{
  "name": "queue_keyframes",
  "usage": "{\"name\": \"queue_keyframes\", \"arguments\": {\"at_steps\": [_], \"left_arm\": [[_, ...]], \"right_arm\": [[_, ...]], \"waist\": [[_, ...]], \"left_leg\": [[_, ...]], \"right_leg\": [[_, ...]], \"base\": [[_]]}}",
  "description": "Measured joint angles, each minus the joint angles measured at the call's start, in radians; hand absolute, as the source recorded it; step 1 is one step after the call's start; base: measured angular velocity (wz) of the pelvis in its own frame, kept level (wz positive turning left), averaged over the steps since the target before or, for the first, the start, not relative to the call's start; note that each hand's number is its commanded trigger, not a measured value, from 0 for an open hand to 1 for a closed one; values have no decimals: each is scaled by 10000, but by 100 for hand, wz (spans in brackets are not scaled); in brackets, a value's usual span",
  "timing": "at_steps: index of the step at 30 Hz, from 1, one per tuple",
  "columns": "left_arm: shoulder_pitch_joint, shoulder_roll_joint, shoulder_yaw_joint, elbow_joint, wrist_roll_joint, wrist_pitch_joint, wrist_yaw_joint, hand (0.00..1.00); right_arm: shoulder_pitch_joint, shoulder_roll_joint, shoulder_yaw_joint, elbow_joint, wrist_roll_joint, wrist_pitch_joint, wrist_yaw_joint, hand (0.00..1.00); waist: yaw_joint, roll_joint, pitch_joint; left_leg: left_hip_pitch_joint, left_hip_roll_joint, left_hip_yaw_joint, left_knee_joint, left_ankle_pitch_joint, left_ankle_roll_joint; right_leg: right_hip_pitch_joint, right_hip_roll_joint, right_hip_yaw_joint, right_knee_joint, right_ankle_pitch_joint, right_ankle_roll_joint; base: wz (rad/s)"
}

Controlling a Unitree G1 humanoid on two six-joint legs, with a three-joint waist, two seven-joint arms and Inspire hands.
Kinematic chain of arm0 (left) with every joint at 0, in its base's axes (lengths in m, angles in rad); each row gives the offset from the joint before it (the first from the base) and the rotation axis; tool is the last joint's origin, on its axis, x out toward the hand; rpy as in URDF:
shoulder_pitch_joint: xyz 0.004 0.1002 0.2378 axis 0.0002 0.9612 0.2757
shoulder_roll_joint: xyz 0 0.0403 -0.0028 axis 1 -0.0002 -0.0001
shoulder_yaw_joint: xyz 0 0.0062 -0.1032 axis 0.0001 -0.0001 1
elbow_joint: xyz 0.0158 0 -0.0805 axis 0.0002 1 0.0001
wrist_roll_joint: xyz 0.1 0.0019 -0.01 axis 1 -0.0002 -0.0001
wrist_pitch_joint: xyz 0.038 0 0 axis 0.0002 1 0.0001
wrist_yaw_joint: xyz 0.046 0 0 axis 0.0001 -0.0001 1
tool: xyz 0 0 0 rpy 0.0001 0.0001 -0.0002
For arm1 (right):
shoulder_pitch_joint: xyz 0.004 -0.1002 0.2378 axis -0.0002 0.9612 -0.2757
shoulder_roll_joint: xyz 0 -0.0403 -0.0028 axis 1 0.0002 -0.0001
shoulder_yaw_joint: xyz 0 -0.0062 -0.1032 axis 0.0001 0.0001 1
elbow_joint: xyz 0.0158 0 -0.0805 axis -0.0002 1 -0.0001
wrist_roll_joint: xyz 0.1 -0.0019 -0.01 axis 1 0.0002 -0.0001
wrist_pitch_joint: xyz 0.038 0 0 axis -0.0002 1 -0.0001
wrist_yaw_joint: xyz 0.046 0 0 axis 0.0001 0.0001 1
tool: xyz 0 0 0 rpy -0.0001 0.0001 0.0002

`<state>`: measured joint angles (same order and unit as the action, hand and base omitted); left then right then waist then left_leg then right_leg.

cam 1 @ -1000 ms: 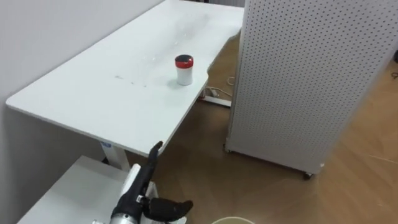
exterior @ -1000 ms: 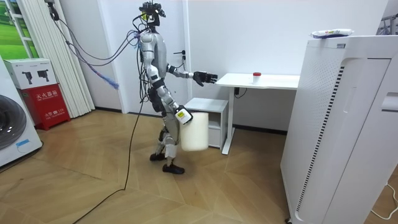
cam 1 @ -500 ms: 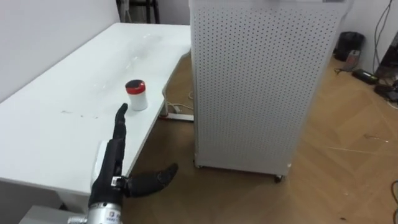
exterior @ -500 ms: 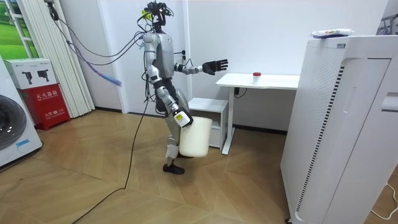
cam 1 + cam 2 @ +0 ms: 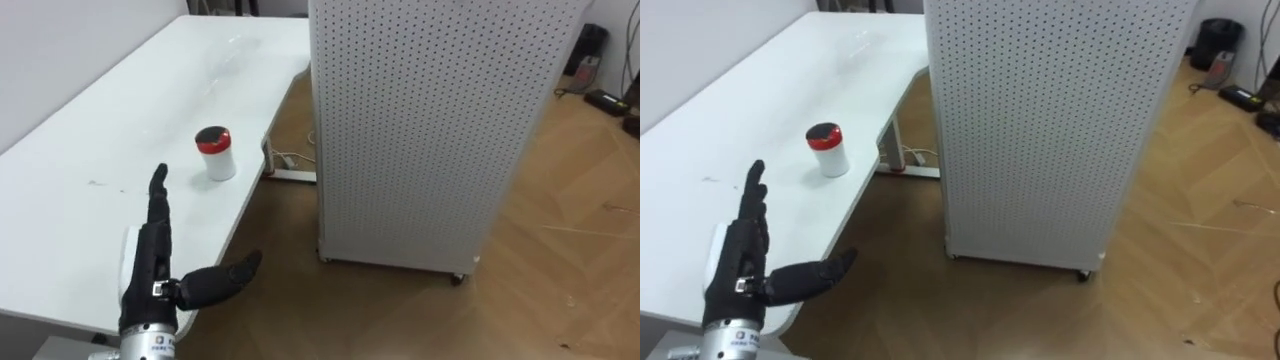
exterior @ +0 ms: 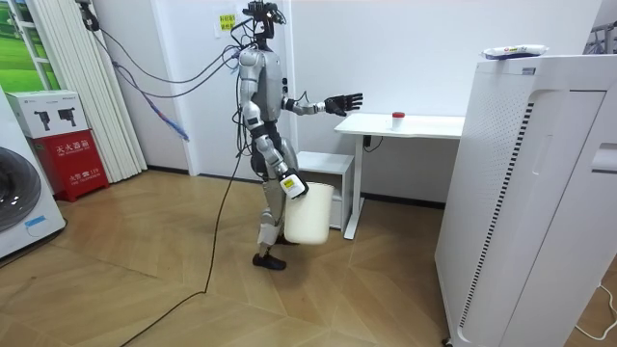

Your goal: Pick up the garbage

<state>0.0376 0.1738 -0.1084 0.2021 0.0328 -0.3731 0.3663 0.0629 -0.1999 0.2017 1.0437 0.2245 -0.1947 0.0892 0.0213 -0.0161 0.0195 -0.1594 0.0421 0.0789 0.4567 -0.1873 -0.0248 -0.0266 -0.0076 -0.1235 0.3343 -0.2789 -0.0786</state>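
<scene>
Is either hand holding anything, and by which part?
The left hand is open and empty over the table, short of the red-lidded jar. The right hand carries a white bin at its top rim; the grip itself cannot be told.

A white table [image 5: 90,140] is stretching across the left of the frame, with 1 red-lidded jar [image 5: 214,153] standing upright on it near its right edge, centre-left.

The print 灭火器箱 on a red box is legible. The label [image 5: 157,344] at the left hand's [image 5: 150,270] wrist and a yellow wall sign [image 6: 226,24] carry marks too small to read.
</scene>
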Motion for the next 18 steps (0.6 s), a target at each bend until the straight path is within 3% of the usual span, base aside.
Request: {"name": "queue_keyframes", "arguments": {"at_steps": [3, 7, 10, 11, 12, 13, 14, 15, 16, 18], "left_arm": [[12, 8, 90, 5, -23, 2, 160, 0], [53, 10, 150, 187, -225, 1, 252, 0], [86, -11, 144, 237, -255, 1, 360, 0], [88, -27, 159, 265, -411, -1, 387, 0], [88, -56, 221, 366, -429, -13, 441, 0], [88, -56, 253, 419, -415, -13, 445, 0], [121, -53, 311, 545, -421, -12, 459, 0], [151, -58, 307, 609, -415, -3, 452, 0], [134, -57, 295, 603, -407, -4, 436, 0], [130, -67, 301, 603, -412, -2, 350, 0]], "right_arm": [[48, -3, -4, -12, 16, 3, -10, 100], [87, -19, -15, -9, 6, 13, -115, 100], [74, -5, -185, 11, 21, 157, -168, 100], [82, 2, -188, 63, 25, 212, -211, 100], [96, 8, -177, 94, 25, 243, -199, 100], [110, 11, -171, 95, 25, 251, -205, 100], [120, 22, -121, 97, 19, 355, -215, 100], [164, 24, -70, 95, 14, 444, -226, 100], [161, 31, -67, 95, 21, 447, -234, 100], [181, 33, -90, 88, 20, 443, -341, 100]], "waist": [[54, 41, 46], [50, 95, 100], [-6, 87, 73], [105, 93, 62], [131, 126, 43], [156, 136, 37], [193, 162, -23], [162, 47, -165], [152, -7, -173], [168, -236, -194]], "left_leg": [[-564, 157, -35, 1482, -51, -5], [-1082, 307, -170, 2520, -52, 20], [-1922, -160, -253, 1829, -108, 52], [-2069, -351, -191, 776, 107, 11], [-2149, -411, 51, -294, 556, 83], [-2174, -435, 96, -748, 834, 163], [-2128, -439, 209, -1159, 1394, 355], [-2036, -446, 408, -1213, 1725, 604], [-1984, -469, 501, -1196, 1819, 746], [-1838, -639, 737, -804, 1745, 949]], "right_leg": [[9, 105, -15, 404, -262, -141], [79, 295, 150, 832, -510, -371], [59, 346, 201, 790, -581, -464], [118, 368, 253, 716, -601, -480], [260, 446, 252, 599, -643, -476], [320, 473, 254, 597, -698, -475], [471, 446, 255, 611, -862, -421], [519, 383, 244, 623, -1036, -336], [547, 329, 218, 646, -1118, -293], [792, 12, 63, 625, -1306, -9]], "base": [[-1], [3], [13], [-15], [-17], [-16], [-12], [-5], [7], [-9]]}}
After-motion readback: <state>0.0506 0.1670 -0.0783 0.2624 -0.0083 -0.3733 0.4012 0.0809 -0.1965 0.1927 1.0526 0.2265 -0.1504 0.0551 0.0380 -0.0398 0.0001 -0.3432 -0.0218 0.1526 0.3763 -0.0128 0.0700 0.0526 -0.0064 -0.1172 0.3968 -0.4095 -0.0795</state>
